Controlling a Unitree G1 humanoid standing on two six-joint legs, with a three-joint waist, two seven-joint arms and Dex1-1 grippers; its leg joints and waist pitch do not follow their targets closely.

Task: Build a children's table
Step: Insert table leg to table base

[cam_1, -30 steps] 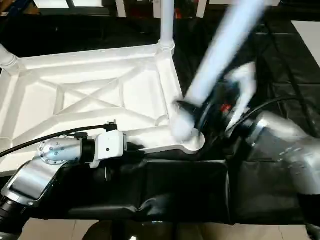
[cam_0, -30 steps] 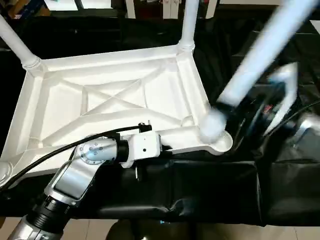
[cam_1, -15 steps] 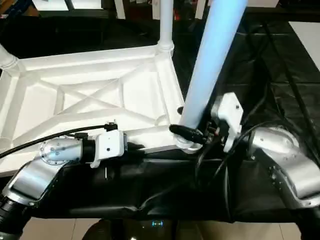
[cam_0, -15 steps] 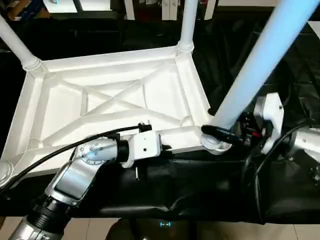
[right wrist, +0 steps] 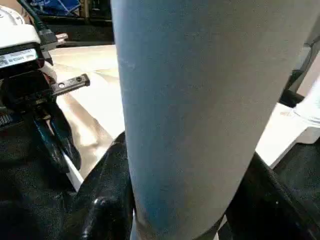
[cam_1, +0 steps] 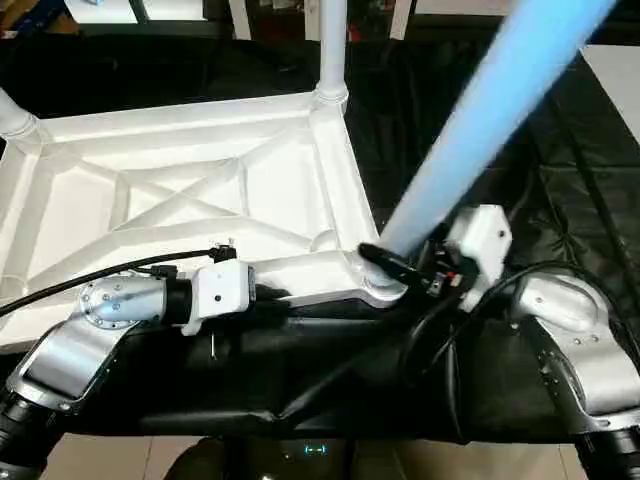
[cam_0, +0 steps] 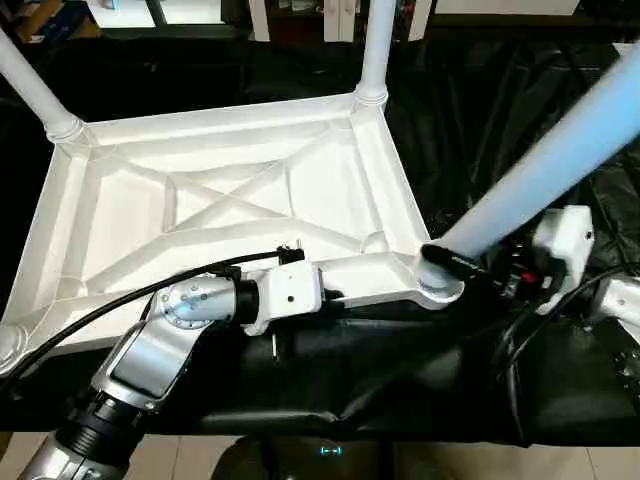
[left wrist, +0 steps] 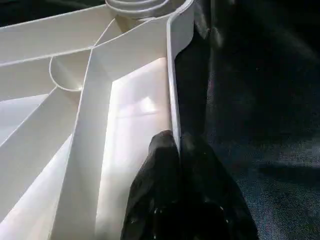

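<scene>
The children's table's white tabletop (cam_0: 230, 200) lies upside down, its X-ribs facing up. Two white legs stand in its far corner sockets, one on the left (cam_0: 38, 92) and one on the right (cam_0: 376, 50). My right gripper (cam_0: 455, 262) is shut on a third leg (cam_0: 545, 160) close to its lower end. That end sits at the near right corner socket (cam_0: 440, 288), and the leg leans up and to the right. My left gripper (left wrist: 177, 150) is shut, pinching the tabletop's near rim (left wrist: 172, 90) a little left of that socket.
The tabletop rests on a large work table covered in black cloth (cam_0: 420, 370), whose front edge runs just below my forearms. A black cable (cam_0: 90, 315) trails over my left arm. A white cabinet and boxes stand beyond the far edge.
The held leg's lower end came down to the near right socket. Since half a second ago the leg has tipped further right, and my right wrist has shifted right. My left gripper kept still.
</scene>
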